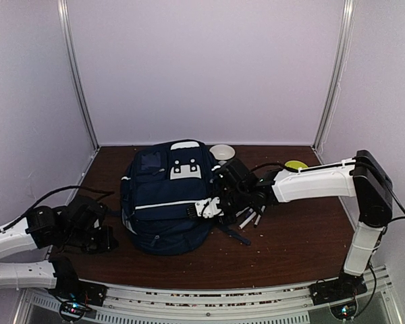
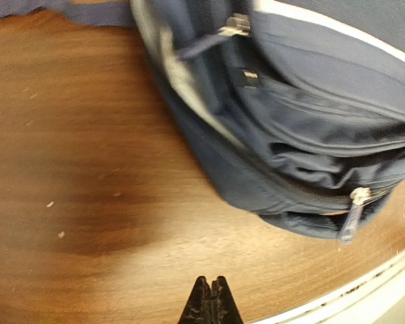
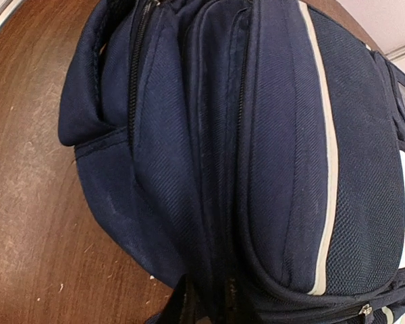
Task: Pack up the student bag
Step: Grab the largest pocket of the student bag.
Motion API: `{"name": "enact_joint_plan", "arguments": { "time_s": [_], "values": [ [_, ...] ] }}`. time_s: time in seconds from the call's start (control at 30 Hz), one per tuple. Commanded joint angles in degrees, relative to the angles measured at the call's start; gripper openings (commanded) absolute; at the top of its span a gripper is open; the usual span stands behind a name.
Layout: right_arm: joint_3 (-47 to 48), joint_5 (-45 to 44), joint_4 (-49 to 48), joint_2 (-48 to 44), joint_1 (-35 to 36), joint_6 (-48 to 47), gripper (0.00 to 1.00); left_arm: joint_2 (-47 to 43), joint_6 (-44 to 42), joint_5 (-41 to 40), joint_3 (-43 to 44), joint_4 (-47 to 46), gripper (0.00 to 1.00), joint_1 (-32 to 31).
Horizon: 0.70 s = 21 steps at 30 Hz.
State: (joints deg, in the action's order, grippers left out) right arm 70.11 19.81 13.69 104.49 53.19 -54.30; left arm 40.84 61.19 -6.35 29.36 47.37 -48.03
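Note:
The student bag (image 1: 169,196), a navy backpack with white stripe trim and a white patch near its top, lies in the middle of the table. My right gripper (image 1: 214,206) reaches in at its right side. In the right wrist view its dark fingertips (image 3: 189,304) sit slightly parted at the bag's fabric (image 3: 216,202) beside a zipper seam. My left gripper (image 1: 108,239) rests low near the bag's lower left, apart from it. In the left wrist view that gripper (image 2: 211,280) is shut and empty above the wood, with the bag (image 2: 290,135) ahead to the right.
Several white pens (image 1: 250,217) lie just right of the bag, under the right arm. A white bowl (image 1: 223,152) and a yellow-green object (image 1: 295,164) sit at the back. A dark strap (image 1: 236,236) trails from the bag. A zipper pull (image 2: 351,219) hangs near the table's front edge.

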Motion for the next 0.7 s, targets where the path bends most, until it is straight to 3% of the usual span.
{"name": "enact_joint_plan", "arguments": {
  "time_s": [0.0,0.17,0.27,0.37,0.67],
  "values": [
    [3.6,2.7,10.3,-2.5,1.9,0.2,0.21,3.7,-8.2,4.0,2.0,-7.0,0.04,0.2],
    [6.0,8.0,13.0,-2.9,4.3,4.0,0.32,9.5,-10.3,12.0,2.7,-19.3,0.34,-0.1],
    [7.6,9.8,14.8,-3.4,4.3,6.0,0.33,14.5,-10.2,15.4,4.8,-21.7,0.46,-0.2],
    [7.2,10.4,14.9,-4.8,4.4,7.0,0.34,20.0,-10.8,19.0,6.5,-23.1,0.49,-0.1],
    [5.6,11.0,14.2,-6.3,4.3,9.6,0.35,27.7,-10.9,21.6,8.4,-22.9,0.43,-0.1]
  ]
}}
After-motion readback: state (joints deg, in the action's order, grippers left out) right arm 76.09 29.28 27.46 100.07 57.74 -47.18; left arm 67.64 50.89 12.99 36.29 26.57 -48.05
